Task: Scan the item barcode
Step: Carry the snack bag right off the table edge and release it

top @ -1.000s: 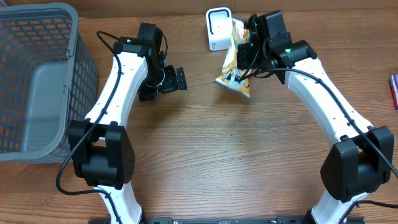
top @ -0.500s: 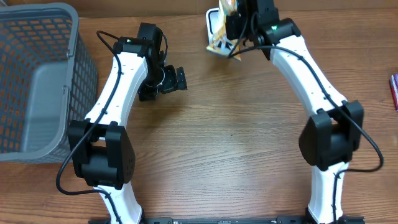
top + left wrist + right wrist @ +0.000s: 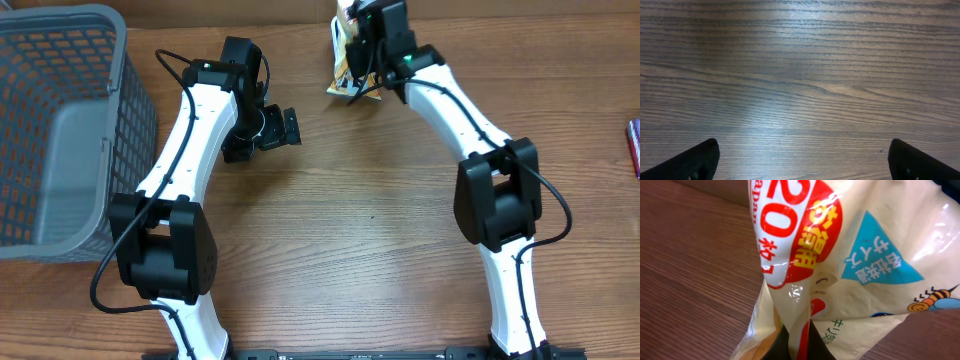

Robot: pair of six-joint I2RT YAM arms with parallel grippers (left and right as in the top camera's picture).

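Note:
The item is a cream snack bag (image 3: 347, 78) with red and blue print, hanging at the table's far edge in the overhead view. My right gripper (image 3: 370, 42) is shut on it. In the right wrist view the fingers pinch a fold of the bag (image 3: 855, 255) at the bottom of the frame, where my right gripper (image 3: 800, 337) shows. No barcode shows on the sides I can see. My left gripper (image 3: 276, 128) hovers over bare wood left of the bag. It is open and empty, and in its own view the left gripper (image 3: 802, 150) has its tips far apart.
A grey mesh basket (image 3: 60, 130) fills the far left of the table. A dark red object (image 3: 634, 146) lies at the right edge. The white scanner box behind the bag is covered by the bag and arm.
My right arm has swung left and toward the far edge with the bag, bringing it in front of the white scanner box. The left arm has not moved.

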